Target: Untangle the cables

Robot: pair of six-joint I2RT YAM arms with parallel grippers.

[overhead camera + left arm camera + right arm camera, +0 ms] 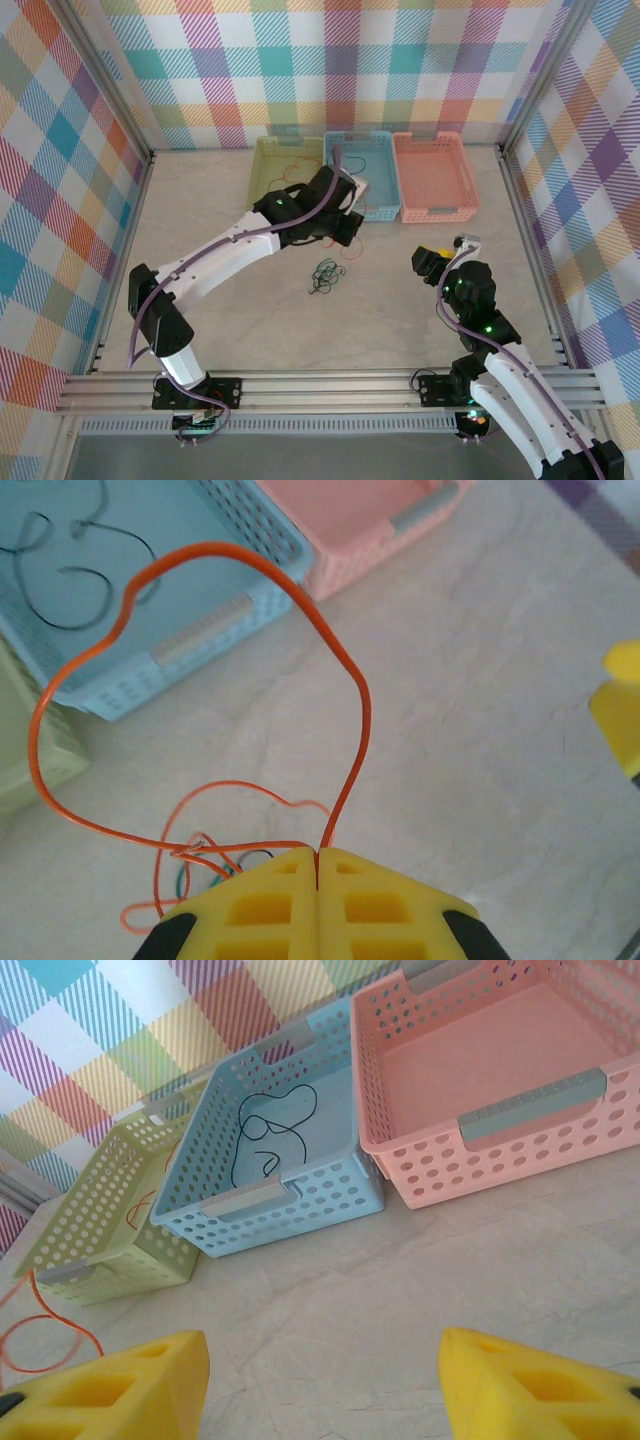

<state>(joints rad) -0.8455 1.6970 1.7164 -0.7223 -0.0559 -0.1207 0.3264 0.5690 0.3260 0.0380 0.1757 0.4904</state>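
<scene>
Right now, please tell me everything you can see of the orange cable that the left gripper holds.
The orange cable is thin, smooth and wire-like. The left gripper is shut on it, yellow jaws pressed together. From there it rises in one tall open arch, seen against the blue basket, then curves down into a small tangle of orange loops with a dark green strand.

Green basket (pixel 259 176), blue basket (pixel 377 166), pink basket (pixel 436 176) abreast on table (pixel 380 325)
</scene>
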